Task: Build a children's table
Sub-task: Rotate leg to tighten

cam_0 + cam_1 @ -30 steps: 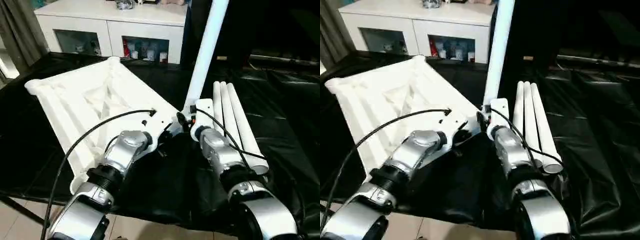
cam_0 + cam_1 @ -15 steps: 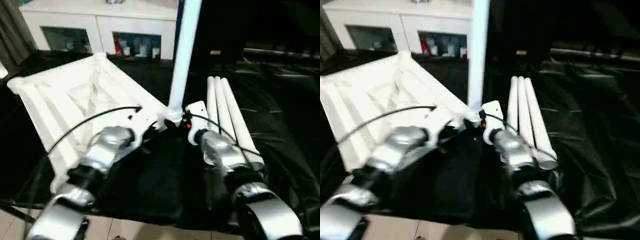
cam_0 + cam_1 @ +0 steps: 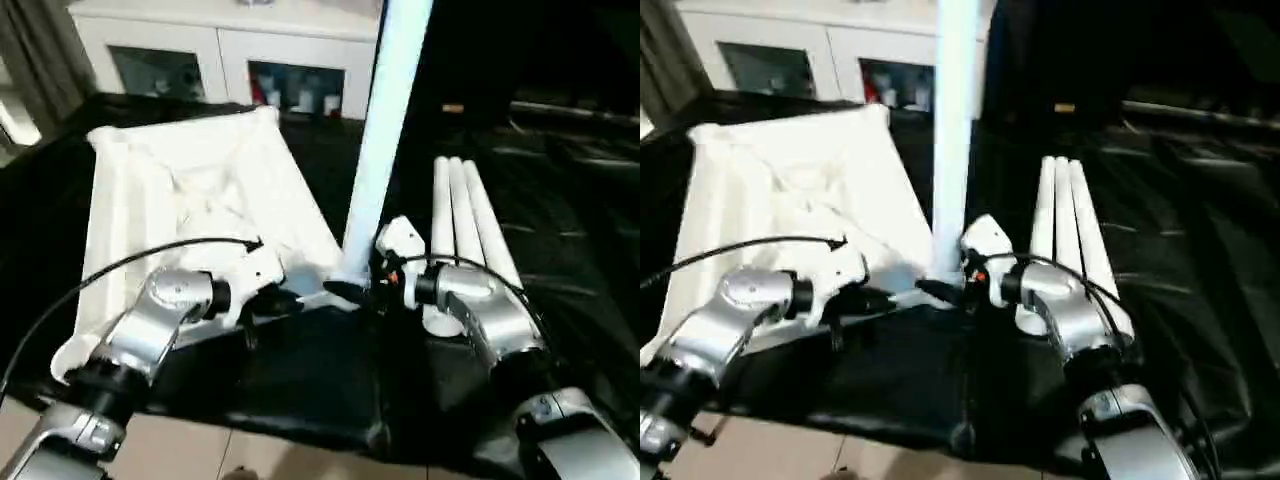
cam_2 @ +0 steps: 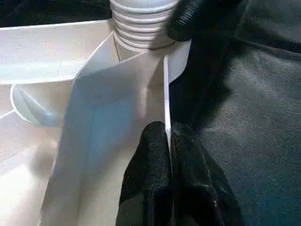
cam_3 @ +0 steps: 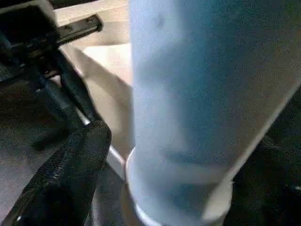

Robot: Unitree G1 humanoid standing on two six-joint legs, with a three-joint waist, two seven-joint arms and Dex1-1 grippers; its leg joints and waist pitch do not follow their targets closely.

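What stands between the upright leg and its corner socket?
Nothing visible does. The upright leg already meets the corner socket of the tabletop, its threaded end showing above it, with the right gripper at its base.

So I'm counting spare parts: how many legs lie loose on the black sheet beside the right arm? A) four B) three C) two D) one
B: three white legs lie side by side on the black sheet, while another leg stands upright at the tabletop corner.

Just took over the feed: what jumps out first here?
The upright leg standing at the near corner of the upturned tabletop, with the right gripper at its base. The left gripper pinches the tabletop's edge beside it, and three spare legs lie together to the right.
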